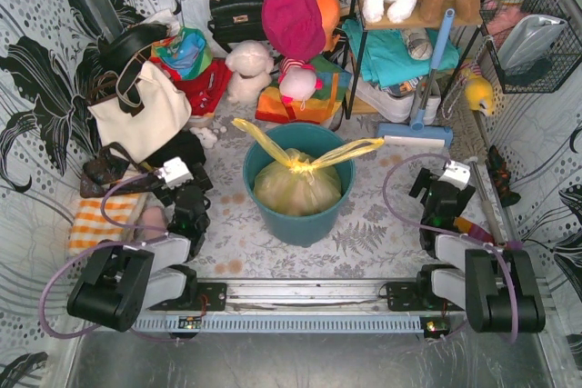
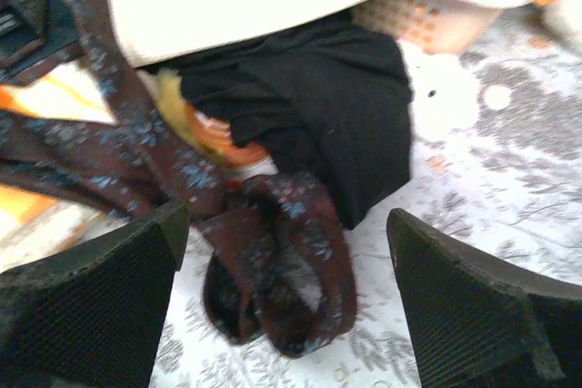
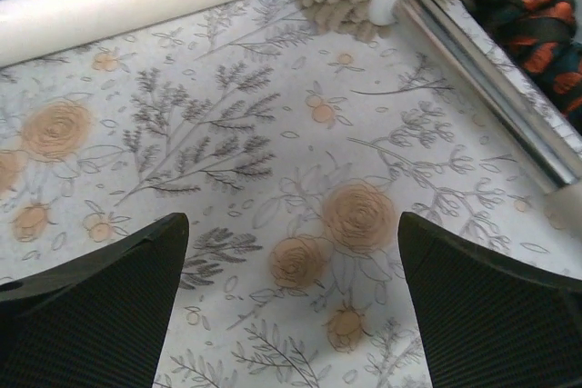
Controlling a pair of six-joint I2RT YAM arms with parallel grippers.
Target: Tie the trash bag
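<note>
Inside the teal bin (image 1: 300, 224), the trash bag (image 1: 298, 186) sits midway between our released, empty jaws, tails (image 1: 264, 140) stretching left and right.

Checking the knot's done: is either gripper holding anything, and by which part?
Nothing is held. The left gripper and right gripper are open and empty, away from the trash bag.

One trash bag (image 1: 298, 185), one teal bin (image 1: 296, 224), one cream tote (image 1: 145, 113), one black handbag (image 1: 236, 17), one wire basket (image 1: 535, 68).
</note>
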